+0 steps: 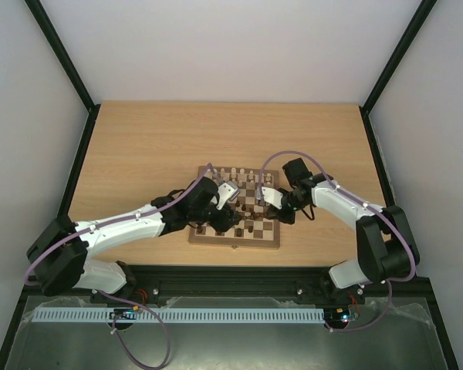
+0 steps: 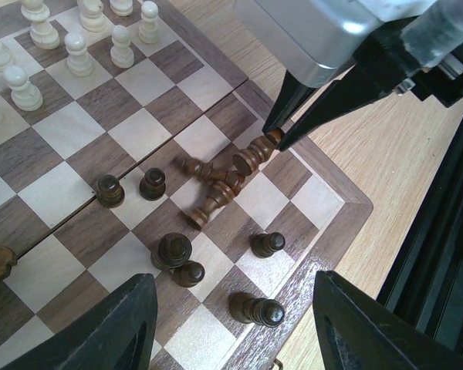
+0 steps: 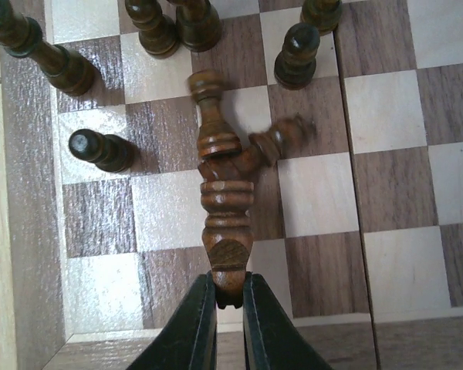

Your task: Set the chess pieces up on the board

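The board lies mid-tabletop. In the left wrist view, cream pieces stand at 11 o'clock, looking largely set. Dark pieces stand scattered, with a toppled heap at centre. The right end effector is clenched on a fallen piece. The left end effector hangs released.

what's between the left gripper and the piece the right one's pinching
More dark pieces, some upright and some toppled, on the board; the left wrist view shows it.

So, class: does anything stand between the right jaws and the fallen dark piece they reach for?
Nothing does: the right jaws are shut on the head of that fallen dark piece. Other toppled dark pieces lie against its far end.
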